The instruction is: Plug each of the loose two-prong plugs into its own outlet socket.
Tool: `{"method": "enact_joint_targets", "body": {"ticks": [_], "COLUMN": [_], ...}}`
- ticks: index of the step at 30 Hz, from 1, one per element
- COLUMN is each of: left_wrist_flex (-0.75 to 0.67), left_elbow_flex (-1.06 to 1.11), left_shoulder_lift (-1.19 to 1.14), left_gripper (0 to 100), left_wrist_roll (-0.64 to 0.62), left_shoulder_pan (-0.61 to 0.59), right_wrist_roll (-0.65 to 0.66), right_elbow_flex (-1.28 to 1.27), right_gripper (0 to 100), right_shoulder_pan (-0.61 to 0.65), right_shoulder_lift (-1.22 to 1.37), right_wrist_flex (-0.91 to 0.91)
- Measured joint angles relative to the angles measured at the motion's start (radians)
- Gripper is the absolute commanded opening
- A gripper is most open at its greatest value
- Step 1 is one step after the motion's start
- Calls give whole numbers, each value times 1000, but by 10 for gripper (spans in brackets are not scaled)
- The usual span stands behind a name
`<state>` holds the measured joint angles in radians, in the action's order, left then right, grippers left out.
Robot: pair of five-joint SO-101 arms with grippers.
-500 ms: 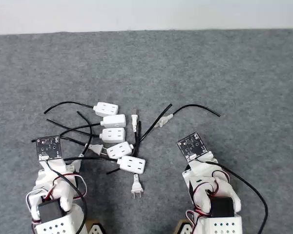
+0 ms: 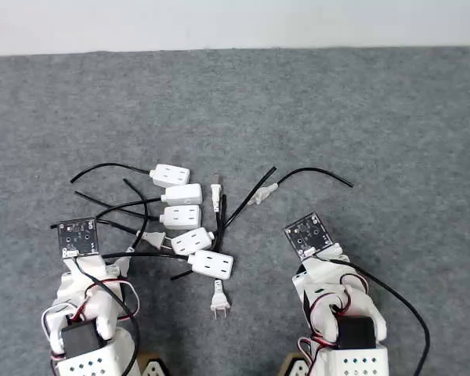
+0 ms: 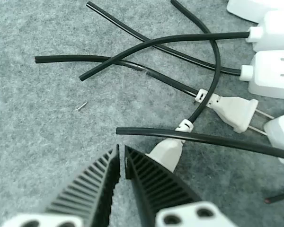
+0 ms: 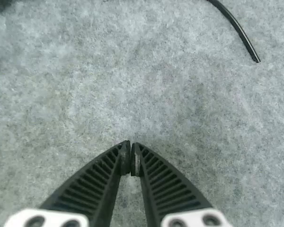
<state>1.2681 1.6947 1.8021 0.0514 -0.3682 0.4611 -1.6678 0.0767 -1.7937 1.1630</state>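
The left tool [image 3: 121,157] and right tool [image 4: 131,152] were both pressed together, holding nothing. The loose plugs [image 2: 219,301] and sockets [image 2: 211,264] lay tangled on the surface [image 2: 376,117] ahead of the arms. Their crossed cords [image 3: 203,138] could snag, so lifting one plug might drag its neighbours askew.

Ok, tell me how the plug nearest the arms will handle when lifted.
The plug looks small and plastic: probably light and stiff. Its cord, lying loosely curved and likely floppy, seems to pass under a socket, so lifting may drag that.
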Motion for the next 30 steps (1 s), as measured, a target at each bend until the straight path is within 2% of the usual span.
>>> {"method": "enact_joint_targets", "body": {"ticks": [26,30], "left_wrist_flex": [0,0], "left_elbow_flex": [0,0], "left_shoulder_lift": [0,0], "left_gripper": [13,13], "left_wrist_roll": [0,0], "left_shoulder_pan": [0,35], "right_wrist_roll": [0,0], "right_elbow_flex": [0,0], "right_gripper": [11,11], "right_shoulder_pan": [0,86], "right_shoulder_lift": [-2,-3], "right_wrist_flex": [0,18]}}
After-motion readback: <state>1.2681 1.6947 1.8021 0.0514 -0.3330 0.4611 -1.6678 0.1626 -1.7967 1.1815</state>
